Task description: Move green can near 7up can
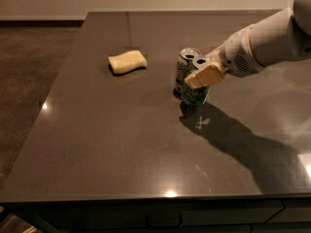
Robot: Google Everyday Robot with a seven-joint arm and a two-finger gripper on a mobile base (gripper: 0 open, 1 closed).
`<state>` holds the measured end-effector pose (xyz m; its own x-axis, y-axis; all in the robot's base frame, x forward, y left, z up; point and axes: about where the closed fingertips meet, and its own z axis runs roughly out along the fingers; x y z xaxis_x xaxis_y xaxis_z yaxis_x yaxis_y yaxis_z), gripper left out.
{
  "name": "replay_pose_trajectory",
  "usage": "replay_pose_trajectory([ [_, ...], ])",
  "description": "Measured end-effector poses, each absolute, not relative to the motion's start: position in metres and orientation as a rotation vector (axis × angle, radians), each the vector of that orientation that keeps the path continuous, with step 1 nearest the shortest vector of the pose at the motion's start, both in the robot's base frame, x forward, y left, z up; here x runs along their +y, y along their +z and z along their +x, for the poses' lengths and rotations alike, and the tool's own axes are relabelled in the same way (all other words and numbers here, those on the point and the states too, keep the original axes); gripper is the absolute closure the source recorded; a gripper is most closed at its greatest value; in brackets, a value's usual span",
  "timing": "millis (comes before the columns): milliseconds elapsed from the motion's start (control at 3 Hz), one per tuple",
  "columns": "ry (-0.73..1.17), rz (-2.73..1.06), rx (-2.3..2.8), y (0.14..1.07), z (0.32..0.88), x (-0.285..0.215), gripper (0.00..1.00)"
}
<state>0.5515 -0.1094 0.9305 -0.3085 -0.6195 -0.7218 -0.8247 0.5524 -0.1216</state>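
Observation:
The green can (195, 95) is dark green with a silver top and stands upright at the middle right of the dark table (121, 144). The 7up can (184, 68), pale with light green markings, stands right behind it on the left, touching or nearly touching it. My gripper (204, 74) reaches in from the right and is shut around the upper part of the green can. One tan finger (203, 76) covers the can's front. The other finger is hidden behind the can.
A yellow sponge (127, 61) lies on the table to the left of the cans. My white arm (265, 45) stretches over the table's right side and casts a shadow (238, 140) toward the front edge. The floor (29, 72) lies beyond the left edge.

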Motion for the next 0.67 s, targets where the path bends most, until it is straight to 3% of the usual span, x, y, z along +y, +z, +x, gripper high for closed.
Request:
replay_pose_trajectory([
  [667,0.278,-1.191,2.038,0.9221,0.5591,-0.1117,0.59],
])
